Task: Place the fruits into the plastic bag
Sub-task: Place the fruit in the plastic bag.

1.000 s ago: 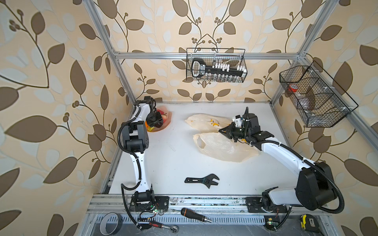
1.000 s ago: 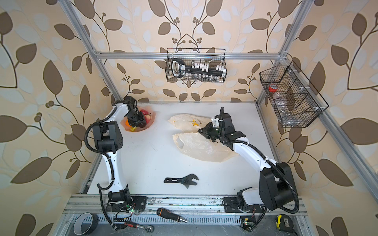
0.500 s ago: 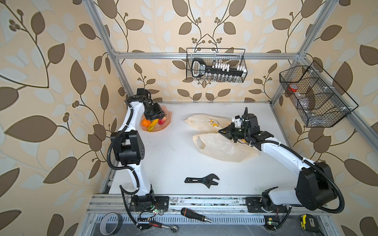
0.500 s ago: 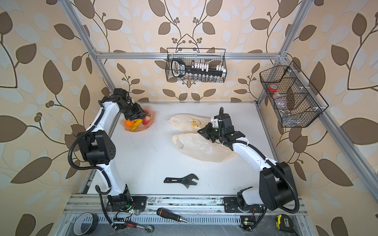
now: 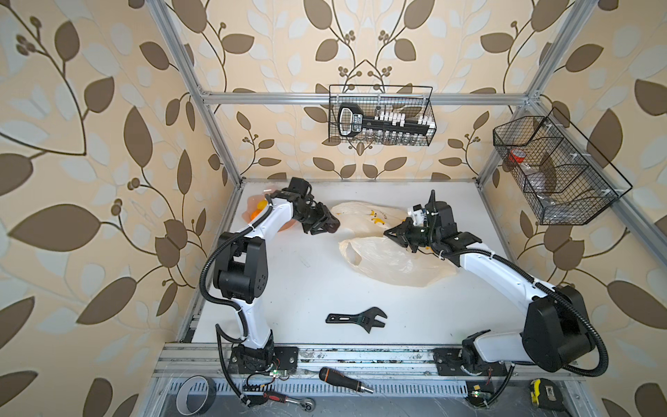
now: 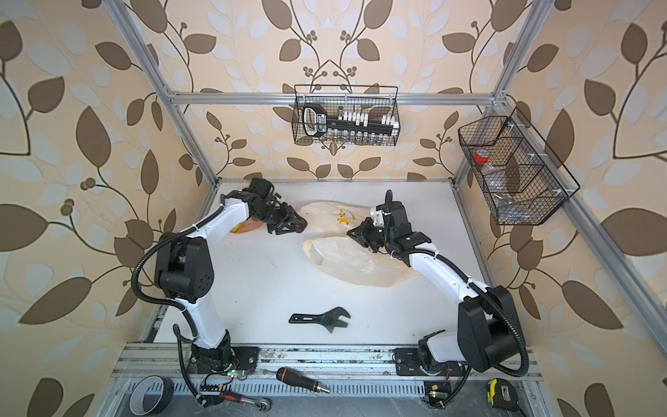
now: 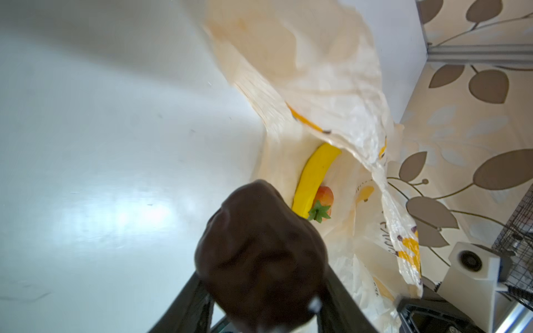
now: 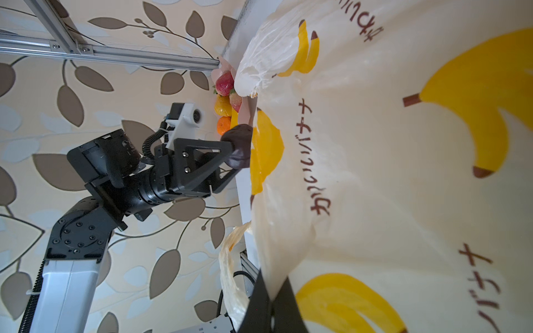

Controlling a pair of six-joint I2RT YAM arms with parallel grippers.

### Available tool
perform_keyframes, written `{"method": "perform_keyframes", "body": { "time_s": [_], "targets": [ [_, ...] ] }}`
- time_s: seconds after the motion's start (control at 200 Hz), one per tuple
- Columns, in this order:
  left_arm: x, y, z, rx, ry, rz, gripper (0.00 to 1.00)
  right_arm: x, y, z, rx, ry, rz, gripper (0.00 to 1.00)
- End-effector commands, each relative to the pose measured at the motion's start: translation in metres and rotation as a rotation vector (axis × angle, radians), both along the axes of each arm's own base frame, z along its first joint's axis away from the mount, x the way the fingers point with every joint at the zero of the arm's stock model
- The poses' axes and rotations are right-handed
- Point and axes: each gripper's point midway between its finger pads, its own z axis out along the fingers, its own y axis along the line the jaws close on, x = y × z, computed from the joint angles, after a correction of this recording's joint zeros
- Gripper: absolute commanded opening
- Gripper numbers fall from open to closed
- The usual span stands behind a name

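My left gripper (image 5: 326, 227) (image 7: 264, 288) is shut on a dark brown-purple round fruit (image 7: 259, 253) (image 8: 239, 144) and holds it in the air just left of the plastic bag (image 5: 389, 252) (image 6: 353, 260). My right gripper (image 5: 393, 234) (image 8: 271, 294) is shut on the bag's upper edge and holds its mouth lifted. Inside the bag lie a yellow banana (image 7: 314, 178) and a red strawberry (image 7: 324, 199). More fruits, a strawberry (image 8: 225, 82), a lemon (image 8: 222, 105) and a tangerine (image 8: 223, 125), sit in the pink dish (image 5: 251, 202) at the back left, mostly hidden behind the left arm in both top views.
A black adjustable wrench (image 5: 357, 319) lies on the white table near the front. Wire baskets hang on the back wall (image 5: 380, 115) and the right wall (image 5: 556, 173). A screwdriver (image 5: 344, 379), a ratchet (image 5: 288, 399) and a tape roll (image 5: 195, 393) lie on the front rail.
The left arm rose from the pink dish and swung right toward the bag, carrying the dark fruit. The right arm and the bag stayed where they were.
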Motion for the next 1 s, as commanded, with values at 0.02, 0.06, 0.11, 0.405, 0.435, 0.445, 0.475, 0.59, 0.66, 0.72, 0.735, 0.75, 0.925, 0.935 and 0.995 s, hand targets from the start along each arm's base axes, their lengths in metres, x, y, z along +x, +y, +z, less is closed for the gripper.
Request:
{"method": "perform_keyframes", "body": {
  "time_s": [0.02, 0.06, 0.11, 0.405, 0.435, 0.445, 0.475, 0.59, 0.66, 0.72, 0.735, 0.75, 0.925, 0.935, 0.995],
  "targets": [
    [0.002, -0.025, 0.014, -0.076, -0.031, 0.0, 0.37, 0.003, 0.002, 0.008, 0.004, -0.015, -0.008, 0.0],
    [0.001, -0.029, 0.01, -0.08, -0.021, -0.003, 0.37, 0.002, 0.002, 0.008, 0.003, -0.017, -0.008, 0.0],
    [-0.001, -0.034, 0.004, -0.088, -0.008, -0.001, 0.37, 0.002, 0.002, 0.008, 0.003, -0.017, -0.01, 0.0],
    [-0.026, -0.068, -0.035, -0.131, 0.082, -0.022, 0.37, 0.0, 0.001, 0.007, 0.009, -0.014, -0.009, 0.0],
    [-0.029, -0.072, -0.039, -0.134, 0.092, -0.026, 0.36, 0.0, 0.001, 0.008, 0.008, -0.016, -0.009, 0.0],
    [-0.03, -0.073, -0.04, -0.134, 0.094, -0.027, 0.37, 0.0, 0.001, 0.008, 0.008, -0.014, -0.009, 0.0],
    [-0.032, -0.076, -0.044, -0.135, 0.102, -0.032, 0.36, 0.0, 0.001, 0.008, 0.009, -0.014, -0.009, 0.0],
    [-0.037, -0.086, -0.05, -0.139, 0.113, -0.047, 0.36, -0.001, 0.0, 0.009, 0.009, -0.018, -0.014, 0.0],
    [-0.037, -0.09, -0.052, -0.146, 0.119, -0.049, 0.36, -0.001, 0.0, 0.012, 0.01, -0.024, -0.016, 0.0],
    [-0.036, -0.094, -0.053, -0.154, 0.124, -0.053, 0.36, -0.002, 0.0, 0.013, 0.012, -0.029, -0.018, 0.0],
    [-0.036, -0.095, -0.053, -0.153, 0.126, -0.054, 0.36, -0.002, 0.0, 0.014, 0.013, -0.03, -0.018, 0.0],
    [-0.037, -0.096, -0.054, -0.153, 0.128, -0.056, 0.36, -0.002, 0.0, 0.013, 0.014, -0.031, -0.019, 0.0],
    [-0.037, -0.109, -0.056, -0.163, 0.132, -0.066, 0.36, -0.004, 0.0, 0.011, 0.029, -0.025, -0.024, 0.0],
    [-0.037, -0.11, -0.056, -0.164, 0.132, -0.066, 0.36, -0.004, 0.0, 0.011, 0.029, -0.023, -0.025, 0.0],
    [-0.037, -0.114, -0.057, -0.168, 0.133, -0.068, 0.36, -0.004, 0.001, 0.011, 0.036, -0.023, -0.025, 0.0]
  ]
}}
